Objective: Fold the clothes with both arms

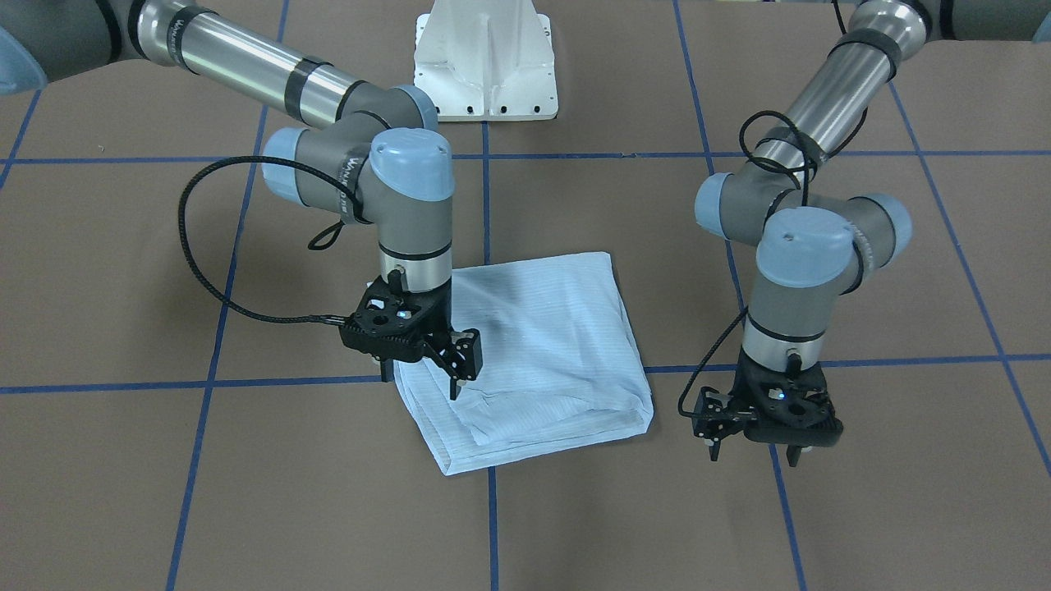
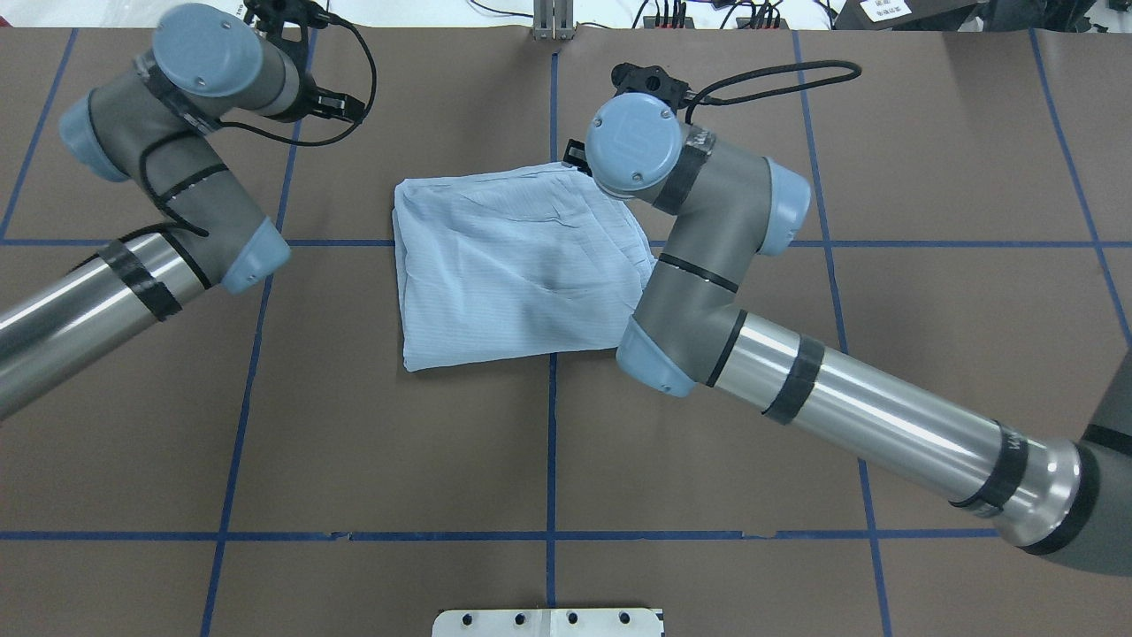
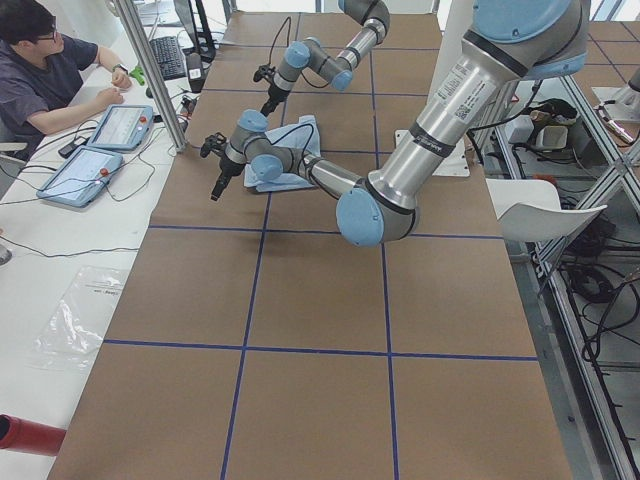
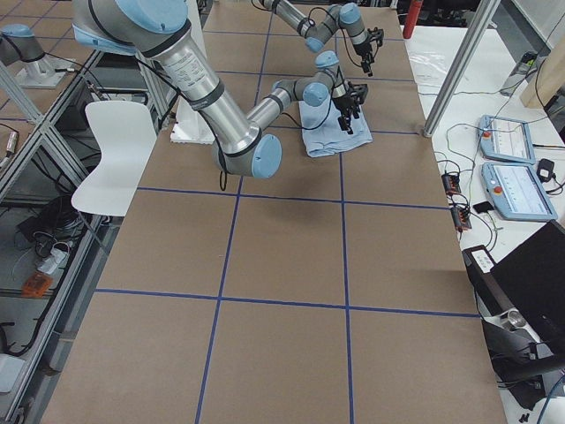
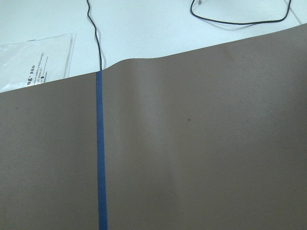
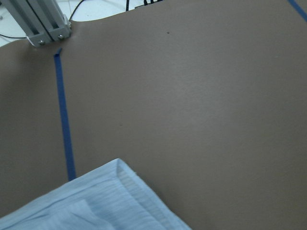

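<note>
The light blue striped shirt [image 1: 534, 353] lies folded into a rough square on the brown table; it also shows in the overhead view [image 2: 513, 265] and at the bottom of the right wrist view [image 6: 96, 206]. My right gripper [image 1: 419, 379] hangs open and empty just above the shirt's edge on the view's left. In the overhead view it is mostly hidden under its own wrist. My left gripper [image 1: 752, 455] is open and empty, clear of the shirt, above bare table on the view's right. The left wrist view shows table and tape, with a plastic bag and black cable on a white surface beyond.
The white pedestal base [image 1: 486, 61] stands at the robot's side of the table. Blue tape lines [image 1: 287, 382] cross the brown cover. An aluminium post [image 6: 41, 21] stands at the far edge. An operator [image 3: 40, 60] sits beyond it with two pendants [image 3: 100, 150].
</note>
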